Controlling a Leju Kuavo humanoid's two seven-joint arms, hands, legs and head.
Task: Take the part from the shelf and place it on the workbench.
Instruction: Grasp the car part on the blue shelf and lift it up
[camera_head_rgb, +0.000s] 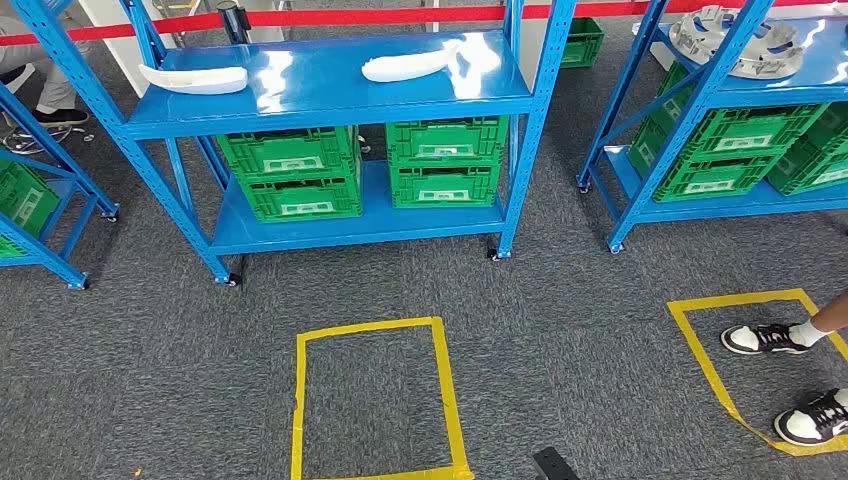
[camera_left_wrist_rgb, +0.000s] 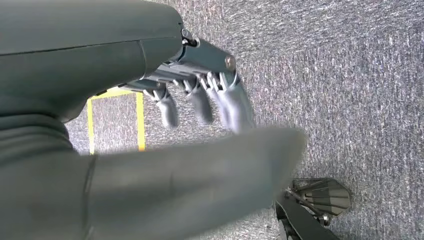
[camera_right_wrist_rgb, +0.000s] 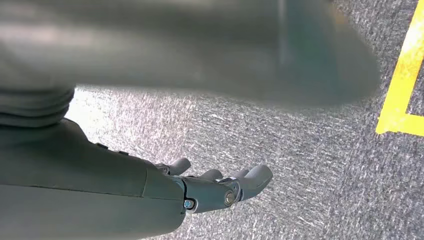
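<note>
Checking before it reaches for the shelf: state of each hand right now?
Left hand: open, fingers apart, holding nothing, over the carpet.
Right hand: open, fingers apart, holding nothing, over the carpet.

- I am finding no text, number or brand that can be read anywhere in my views.
- The green crates (camera_head_rgb: 290, 170) on the shelf (camera_head_rgb: 330, 110) are carrying pale label panels on their fronts, but these are showing too small and blurred for me to read.
- The yellow tape (camera_head_rgb: 370, 330) on the floor is forming plain square outlines and is bearing no writing.
</note>
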